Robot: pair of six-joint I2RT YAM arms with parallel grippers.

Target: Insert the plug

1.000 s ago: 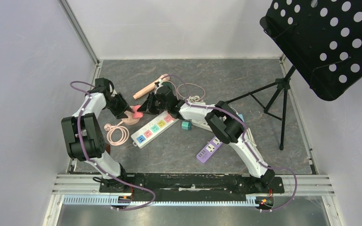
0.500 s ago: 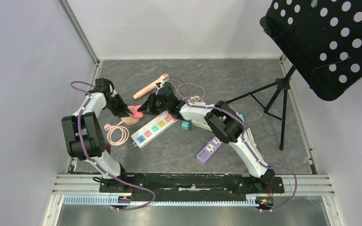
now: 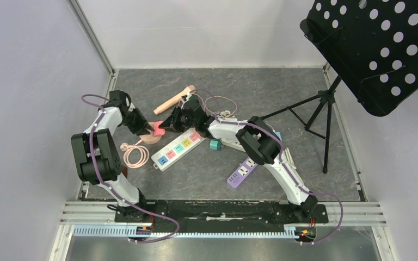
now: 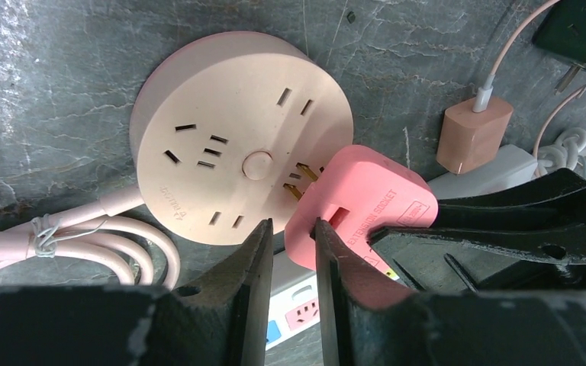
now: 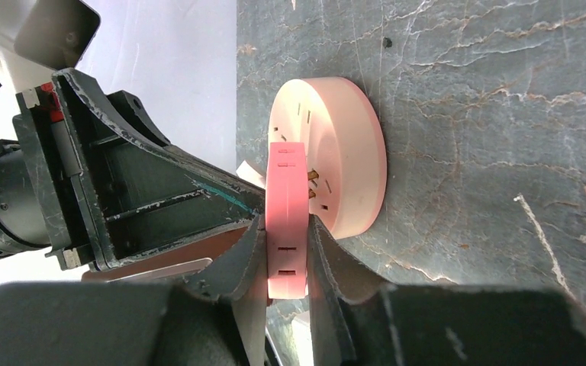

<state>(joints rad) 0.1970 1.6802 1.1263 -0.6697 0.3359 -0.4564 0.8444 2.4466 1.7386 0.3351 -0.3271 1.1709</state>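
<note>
1. Right arm point(image 3: 261, 145): base at the bench's near edge, right side. Elbow is folded over mid-bench, and the forearm stretches left across the centre into the left half.
2. Right gripper point(image 5: 284, 221): clamped on the flat pink plastic plug point(image 5: 284, 175), one finger on each broad face.
3. Plug position: it hangs over the round pale-pink multi-outlet socket point(image 4: 229, 145), at the rim facing the bench centre. Its broad face is roughly parallel to the socket top. The brass prongs point(image 4: 303, 177) are exposed, with their tips at the socket face and the plug body standing off. Not seated.
4. The socket lies flat on the dark grey stone-pattern bench point(image 3: 283, 92). It is in the left half, nearer the left edge than the centre, and about midway between the near and far edges.
5. Left arm point(image 3: 95, 157): base at the near edge, left side. The links rise along the left edge and the forearm runs toward the far-left corner. The wrist then doubles back right and down at the socket, opposite the right gripper.
6. Left gripper point(image 4: 292, 226): jaws narrowly apart. The plug's near corner pokes into the gap and overlaps one finger, with a dark sliver between it and the other finger. Not clamping anything.
7. Neighbours:
   - A white power strip with coloured outlets point(image 3: 178, 148) sits just beside the socket on the centre side, and part of it shows under the plug in the left wrist view.
   - The socket's pink coiled cord point(image 3: 136, 154) lies toward the near-left.
   - A small peach cube charger point(image 4: 473, 133) sits on the bench beyond the plug.
</note>
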